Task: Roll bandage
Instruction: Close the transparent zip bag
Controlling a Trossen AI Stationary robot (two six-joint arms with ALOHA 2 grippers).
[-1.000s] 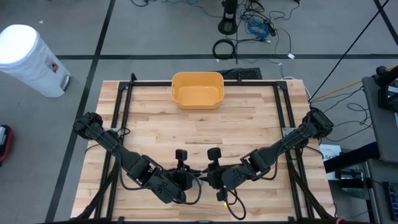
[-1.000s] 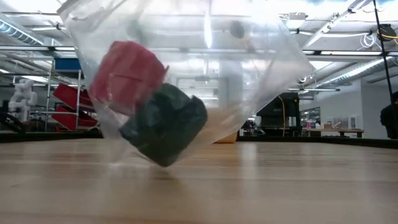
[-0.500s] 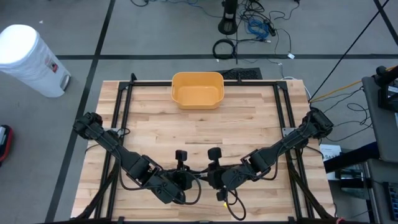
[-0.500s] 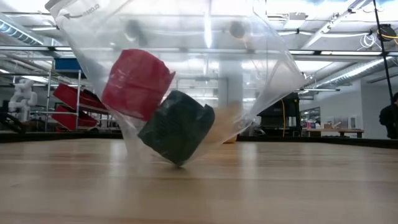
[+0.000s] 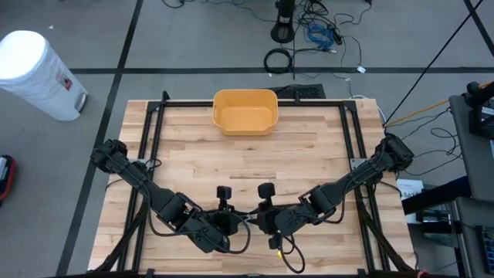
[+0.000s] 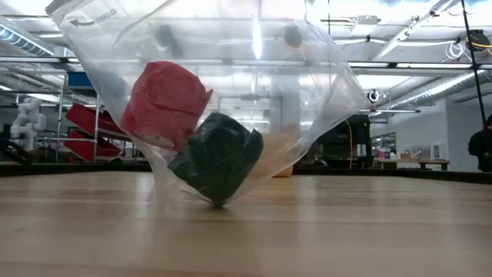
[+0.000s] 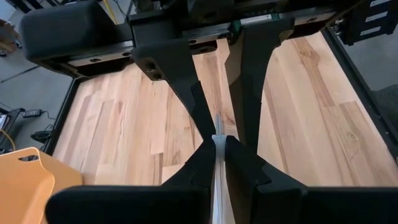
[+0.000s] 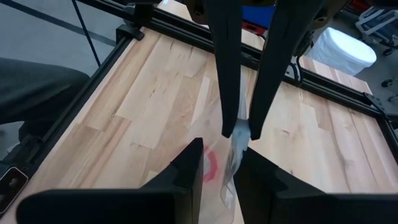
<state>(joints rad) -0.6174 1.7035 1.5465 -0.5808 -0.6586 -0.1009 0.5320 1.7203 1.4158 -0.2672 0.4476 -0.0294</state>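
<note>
Both hands, left (image 7: 217, 140) and right (image 8: 239, 134), pinching clear bag (image 6: 231, 69) with red roll (image 6: 165, 104) and dark roll (image 6: 217, 158) inside.

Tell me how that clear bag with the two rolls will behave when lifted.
The clear bag looks thin and floppy, so it will probably sag. The red roll and dark roll sit loosely at its bottom, so they will likely shift and swing.

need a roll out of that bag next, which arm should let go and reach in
Right, likely. Both the left claw and right claw pinch the bag's top, but the red roll shows just under the right one.
</note>
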